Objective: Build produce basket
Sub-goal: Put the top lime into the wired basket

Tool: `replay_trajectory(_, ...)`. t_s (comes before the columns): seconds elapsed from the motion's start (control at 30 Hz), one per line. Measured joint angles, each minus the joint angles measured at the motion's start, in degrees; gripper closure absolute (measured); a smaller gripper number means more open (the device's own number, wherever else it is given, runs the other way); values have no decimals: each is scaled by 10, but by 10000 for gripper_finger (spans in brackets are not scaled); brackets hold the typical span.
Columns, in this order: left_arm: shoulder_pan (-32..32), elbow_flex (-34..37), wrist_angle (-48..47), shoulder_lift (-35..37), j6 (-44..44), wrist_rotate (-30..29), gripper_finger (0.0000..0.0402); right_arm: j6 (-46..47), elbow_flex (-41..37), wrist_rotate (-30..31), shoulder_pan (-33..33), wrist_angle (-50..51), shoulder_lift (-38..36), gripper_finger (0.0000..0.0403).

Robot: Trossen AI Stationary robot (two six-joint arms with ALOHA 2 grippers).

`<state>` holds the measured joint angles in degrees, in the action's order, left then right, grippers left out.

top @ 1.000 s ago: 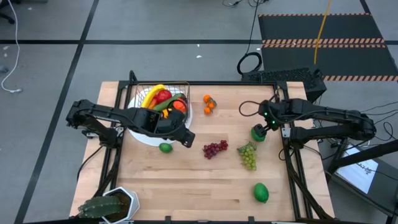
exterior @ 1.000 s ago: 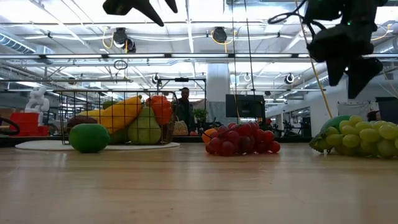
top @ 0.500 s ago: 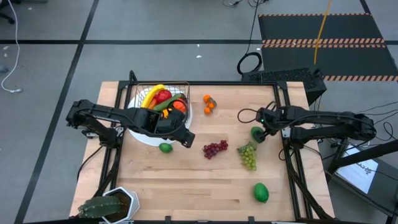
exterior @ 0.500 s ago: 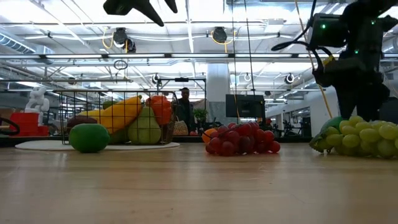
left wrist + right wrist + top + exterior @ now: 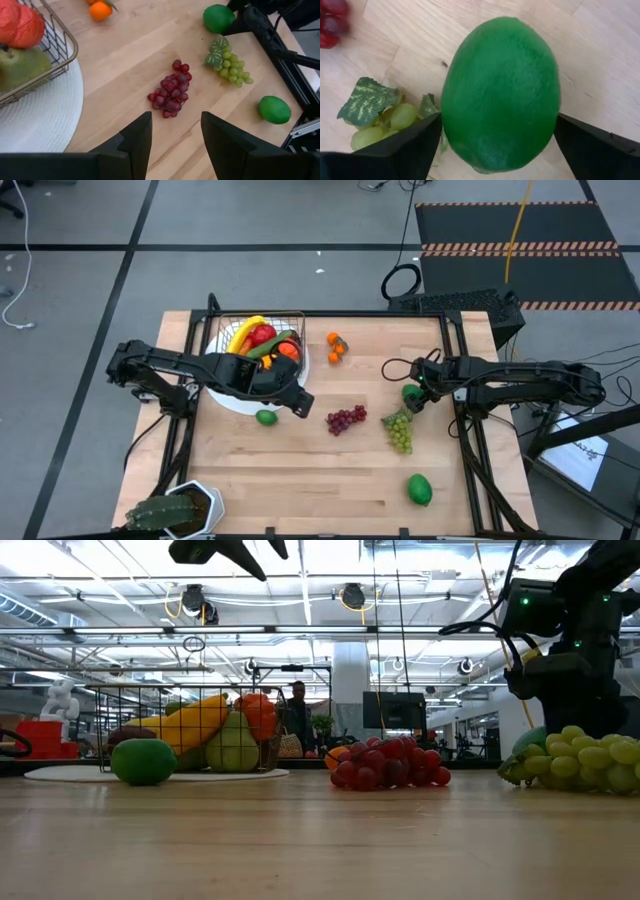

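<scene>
Right pincer (image 5: 497,145) has dropped around the lime (image 5: 500,92).

Dark red grapes (image 5: 170,92), pale green grapes (image 5: 229,65), plain green lime (image 5: 501,92)

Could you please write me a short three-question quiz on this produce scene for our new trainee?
1. True or false: the right gripper has its fingers on either side of a green lime on the table.
2. Which lies between the basket and the green grapes? A) a banana B) the purple grapes C) the potted plant
3. Fill in: the basket stands on a round white ____.

Key
1. True: the open fingers flank the lime beside the green grapes.
2. B
3. plate; the left gripper hangs open near it, holding nothing.
</scene>
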<state>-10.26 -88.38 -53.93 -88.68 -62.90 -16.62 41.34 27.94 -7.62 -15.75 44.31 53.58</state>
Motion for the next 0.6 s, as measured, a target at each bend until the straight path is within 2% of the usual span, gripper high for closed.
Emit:
replay_trajectory(0.13, 0, 0, 6, 0, 15, 0, 231, 0, 0, -5, 0, -5, 0, 83)
replay_trajectory(0.3, 1, 0, 6, 0, 48, -1, 231, 9, 0, -58, 0, -20, 0, 118)
replay_trajectory(0.6, 2, 0, 6, 0, 149, -6, 231, 68, 0, -157, 0, -101, -3, 118)
